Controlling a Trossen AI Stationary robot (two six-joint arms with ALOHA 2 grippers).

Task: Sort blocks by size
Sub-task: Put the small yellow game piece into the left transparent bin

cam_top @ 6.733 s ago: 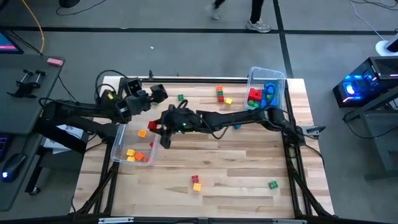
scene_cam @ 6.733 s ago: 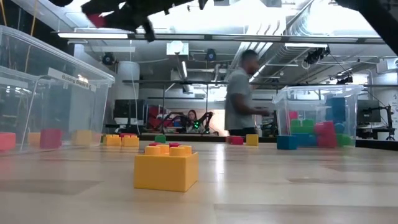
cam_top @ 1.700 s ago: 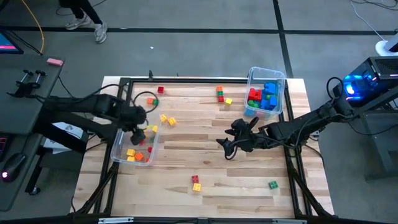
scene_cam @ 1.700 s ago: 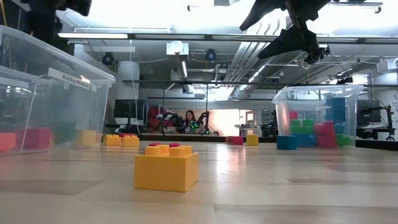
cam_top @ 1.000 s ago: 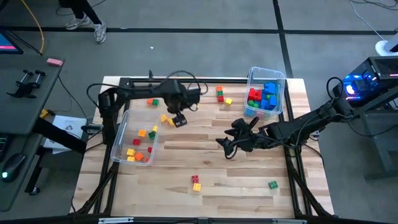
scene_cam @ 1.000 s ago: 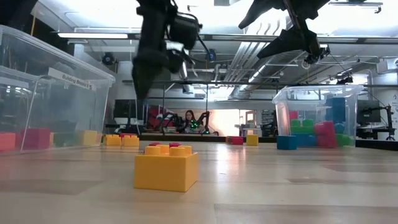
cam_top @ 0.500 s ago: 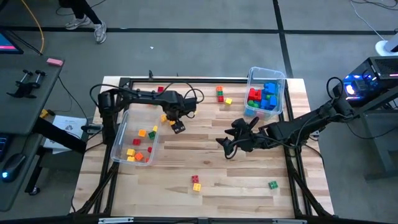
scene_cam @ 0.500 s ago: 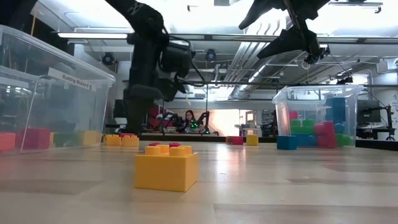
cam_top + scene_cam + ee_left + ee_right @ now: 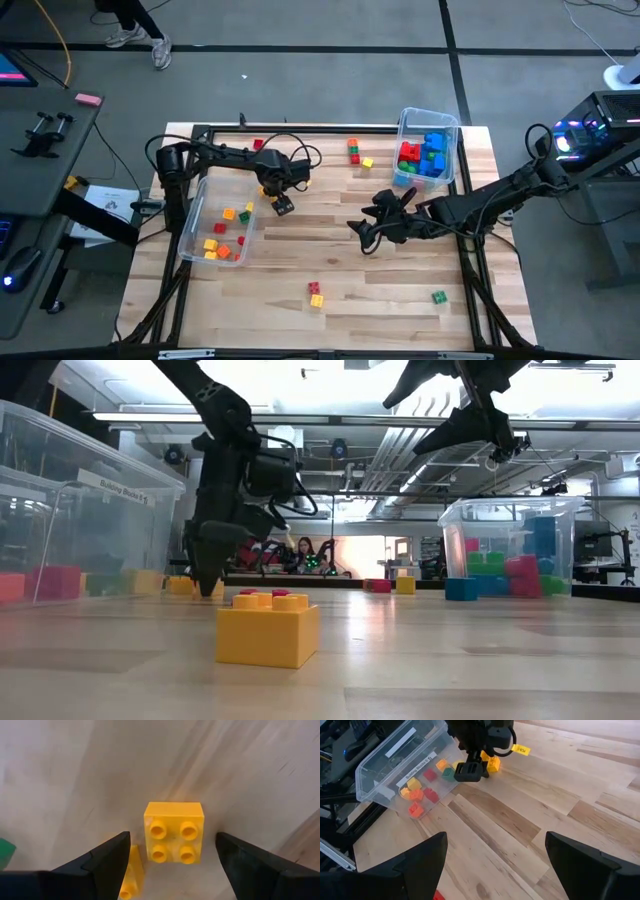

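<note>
Blocks: your left gripper (image 9: 172, 865), fingers spread wide, straddles a small yellow four-stud plastic block (image 9: 173, 832); close it.

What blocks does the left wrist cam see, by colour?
Yellow: 2, the four-stud block and a part-hidden block beside it.
Green: 1, a green block cut off at the picture's edge.
Total: 3.
</note>
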